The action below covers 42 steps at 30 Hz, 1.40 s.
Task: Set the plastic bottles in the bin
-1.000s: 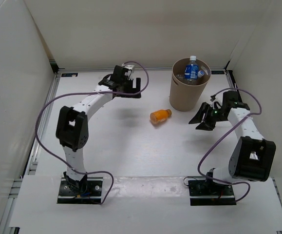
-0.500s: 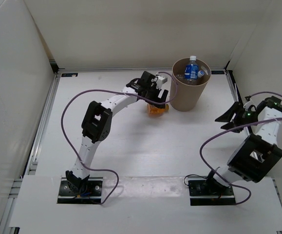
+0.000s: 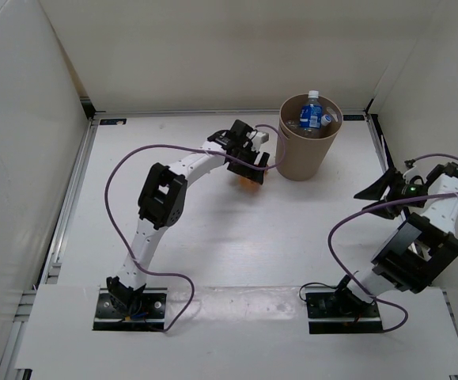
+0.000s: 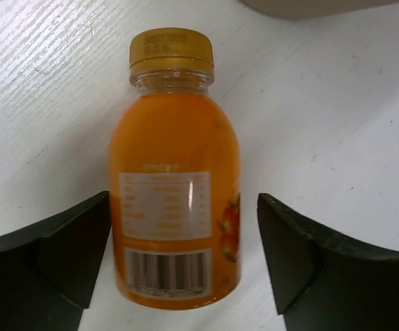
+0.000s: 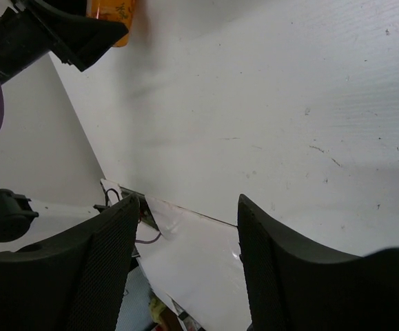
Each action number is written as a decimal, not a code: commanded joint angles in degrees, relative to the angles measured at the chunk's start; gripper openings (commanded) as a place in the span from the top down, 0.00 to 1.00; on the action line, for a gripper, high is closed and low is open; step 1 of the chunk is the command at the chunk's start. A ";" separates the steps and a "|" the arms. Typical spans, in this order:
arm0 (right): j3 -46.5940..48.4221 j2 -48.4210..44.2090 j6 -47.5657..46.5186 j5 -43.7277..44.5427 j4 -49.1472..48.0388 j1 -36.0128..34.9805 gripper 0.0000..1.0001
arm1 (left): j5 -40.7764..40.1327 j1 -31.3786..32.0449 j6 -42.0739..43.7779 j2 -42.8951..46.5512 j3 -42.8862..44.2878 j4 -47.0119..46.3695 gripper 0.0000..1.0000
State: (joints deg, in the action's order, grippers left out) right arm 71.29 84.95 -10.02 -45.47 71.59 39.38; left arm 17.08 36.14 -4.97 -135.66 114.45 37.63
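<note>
Swung across, our left gripper (image 4: 183, 227) straddles the orange bottle (image 4: 175, 179) beside the bin (image 3: 300, 162), jaws apart; right gripper (image 5: 189, 203) gapes, empty.

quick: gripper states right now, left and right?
Left gripper: open, straddling the orange bottle, not gripping it yet.
Right gripper: open, empty.

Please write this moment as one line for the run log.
left gripper: open around orange bottle | right gripper: open, empty | bin: blue-label bottle inside
</note>
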 commanded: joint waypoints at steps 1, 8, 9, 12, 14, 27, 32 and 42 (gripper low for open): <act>1.14 0.04 -1.67 -2.16 2.15 0.97 0.37 | 0.67 0.07 -1.88 -1.09 5.50 2.87 0.10; 0.87 -0.22 -0.88 -2.16 1.45 1.14 0.37 | 0.85 -0.28 -3.29 1.35 4.99 2.99 0.37; 0.61 -0.22 -0.62 -2.16 1.27 1.14 0.37 | 0.41 -0.80 -4.25 2.14 4.21 1.50 0.38; -0.18 -0.48 0.26 -2.43 0.04 0.62 0.37 | -0.99 -2.21 -6.18 6.71 2.62 -2.10 0.40; -0.88 -0.40 0.44 -2.43 -0.14 0.18 0.37 | -2.13 -3.61 -7.50 9.43 2.79 -3.95 0.40; -1.94 -0.75 0.97 -3.22 -0.84 -0.88 0.37 | -2.06 -5.91 -19.98 14.37 16.89 -25.58 0.48; -2.64 -0.75 1.14 -3.83 -1.02 -0.26 0.37 | -0.29 -2.93 -21.47 2.53 39.75 -20.05 0.48; -3.26 -1.36 0.97 -4.97 -0.93 1.49 0.36 | -2.75 1.74 -29.11 -3.20 39.96 -27.86 0.45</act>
State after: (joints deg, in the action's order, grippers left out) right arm 68.45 84.93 -9.08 -48.29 70.52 39.99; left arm 15.42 36.73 -30.61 -136.25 152.27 11.09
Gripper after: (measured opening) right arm 0.638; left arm 0.727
